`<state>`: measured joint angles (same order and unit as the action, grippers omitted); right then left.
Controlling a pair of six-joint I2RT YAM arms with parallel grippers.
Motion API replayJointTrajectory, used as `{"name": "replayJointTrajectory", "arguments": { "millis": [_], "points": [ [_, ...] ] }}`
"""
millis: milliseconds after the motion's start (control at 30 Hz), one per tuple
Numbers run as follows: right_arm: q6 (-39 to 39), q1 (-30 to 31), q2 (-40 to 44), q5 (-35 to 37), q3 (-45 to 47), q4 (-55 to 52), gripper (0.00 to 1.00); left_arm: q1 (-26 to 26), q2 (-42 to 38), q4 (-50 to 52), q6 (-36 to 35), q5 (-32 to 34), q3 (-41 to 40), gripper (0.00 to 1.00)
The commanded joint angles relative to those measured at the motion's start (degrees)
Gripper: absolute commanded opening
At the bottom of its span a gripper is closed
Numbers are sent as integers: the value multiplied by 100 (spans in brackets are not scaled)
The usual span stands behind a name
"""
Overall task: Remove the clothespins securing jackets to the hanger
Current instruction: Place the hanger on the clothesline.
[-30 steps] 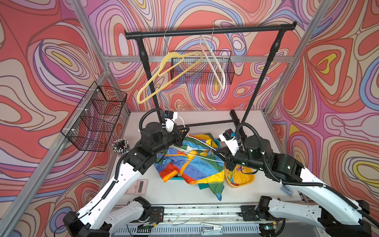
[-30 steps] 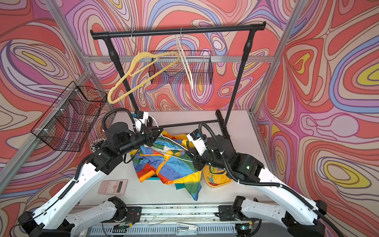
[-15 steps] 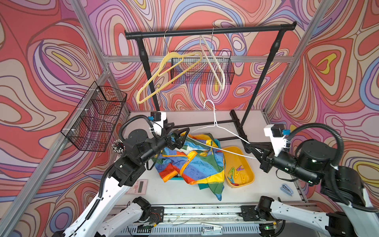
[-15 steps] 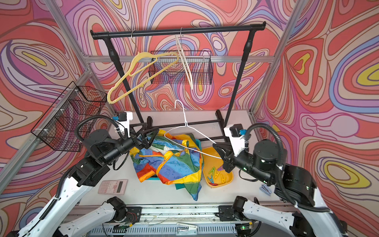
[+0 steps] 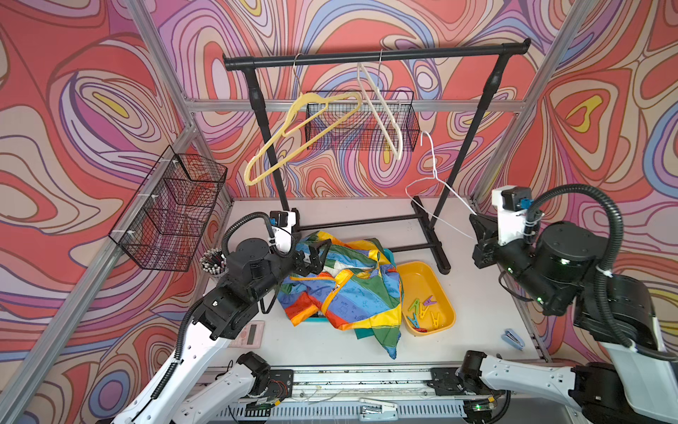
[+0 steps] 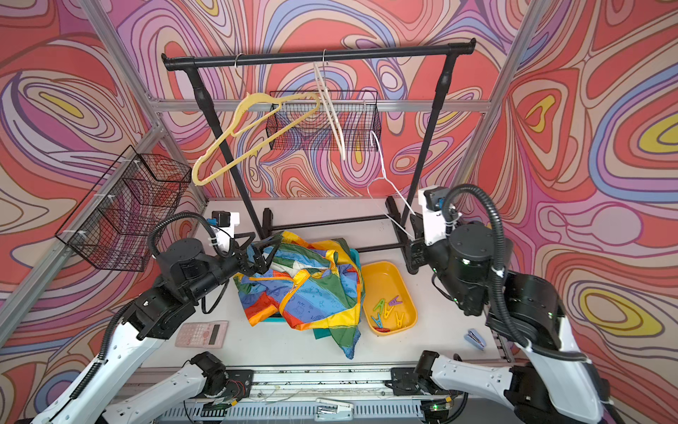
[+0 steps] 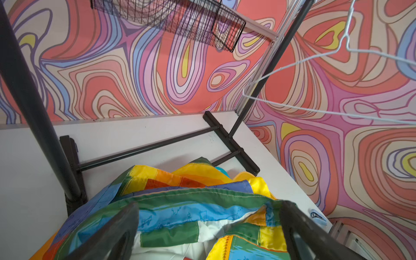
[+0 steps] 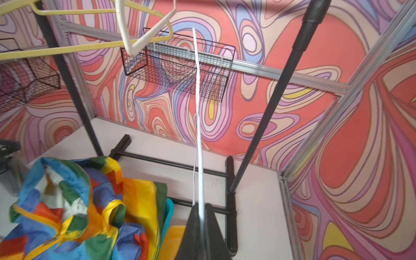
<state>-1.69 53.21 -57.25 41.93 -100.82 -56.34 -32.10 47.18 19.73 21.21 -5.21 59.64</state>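
White wire hanger (image 5: 434, 173) stood clamped in the right pincer (image 8: 201, 209), its long axis rising from there toward the rail (image 5: 367, 58) above and behind, hook uppermost. Left pincer (image 5: 318, 253) gaped over the rainbow jacket (image 5: 341, 290) heaped mid-tabletop; loose clothespins (image 5: 422, 310) lay in the yellow tray (image 5: 414, 271) beside.

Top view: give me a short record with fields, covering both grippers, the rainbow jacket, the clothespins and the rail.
left gripper: open, holding nothing, at the rainbow jacket
right gripper: shut on the white wire hanger, which is bare
rainbow jacket: crumpled on the table
clothespins: loose in the yellow tray
rail: yellow hanger and cream hanger, both empty
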Motion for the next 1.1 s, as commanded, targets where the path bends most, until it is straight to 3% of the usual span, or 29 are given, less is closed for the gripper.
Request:
{"name": "replayJointTrajectory", "arguments": {
  "millis": [0,400,767,867,967,1067],
  "points": [
    [-826,-10,-32,657,53,1238,0,29,-170,240,-53,329,-189,100],
    [-2139,-5,-615,563,-415,3168,0,54,-710,831,-267,1195,-408,100],
    [-2932,-142,-1831,562,-1820,3411,0,138,-946,925,-129,1400,-676,100],
    [-2380,-741,-2319,125,-2502,2678,0,151,-1046,953,-74,1391,-732,100],
    [-1539,-1721,-2740,-624,-2996,1829,0,168,-1155,1039,-80,1411,-738,100],
    [-875,-2564,-2880,-1404,-2835,1506,0,177,-1277,1155,-113,1509,-717,100]
  ]
}}
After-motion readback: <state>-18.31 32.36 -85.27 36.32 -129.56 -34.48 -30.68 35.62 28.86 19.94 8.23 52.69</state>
